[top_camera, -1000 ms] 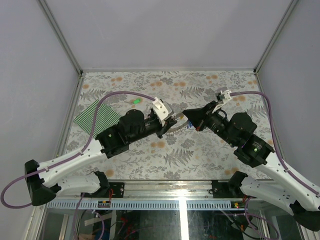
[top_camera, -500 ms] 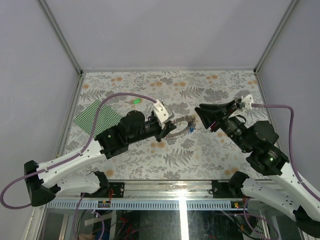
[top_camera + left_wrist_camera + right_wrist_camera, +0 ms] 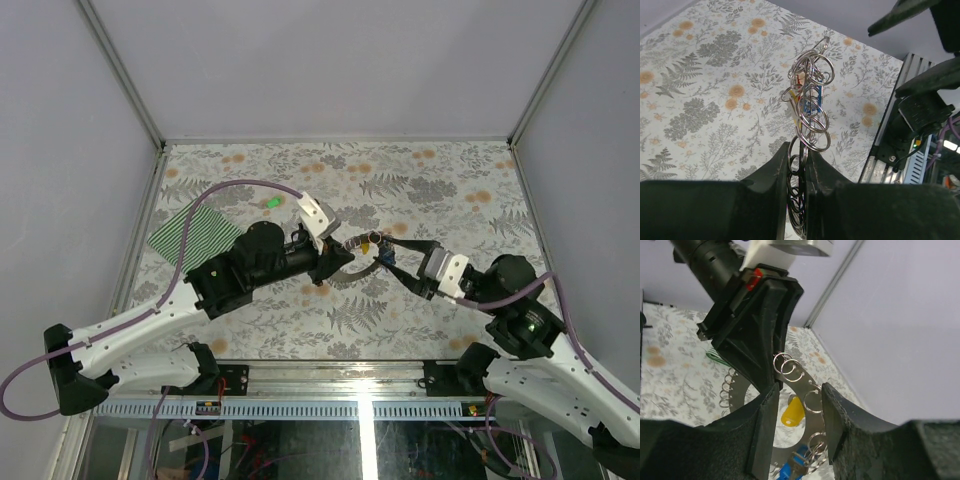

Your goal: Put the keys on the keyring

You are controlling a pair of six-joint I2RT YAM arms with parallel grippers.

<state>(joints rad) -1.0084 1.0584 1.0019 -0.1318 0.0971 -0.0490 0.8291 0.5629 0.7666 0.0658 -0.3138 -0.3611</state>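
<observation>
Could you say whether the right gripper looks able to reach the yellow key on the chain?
Probably yes: the right gripper is open at the chain that the left gripper holds up, and the yellow key hangs by its gap, unobstructed.

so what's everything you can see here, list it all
keyring: one, grey metal chain of rings, held above the table
yellow key: one, hanging on the keyring
blue key: one, hanging on the keyring below the yellow one
green key: one, loose on the table beyond the left arm
cloth: one, green and white stripes, left side of the table
table: one, grey fern and orange flower print
left gripper: shut on the keyring
right gripper: open, fingers short of the chain
</observation>
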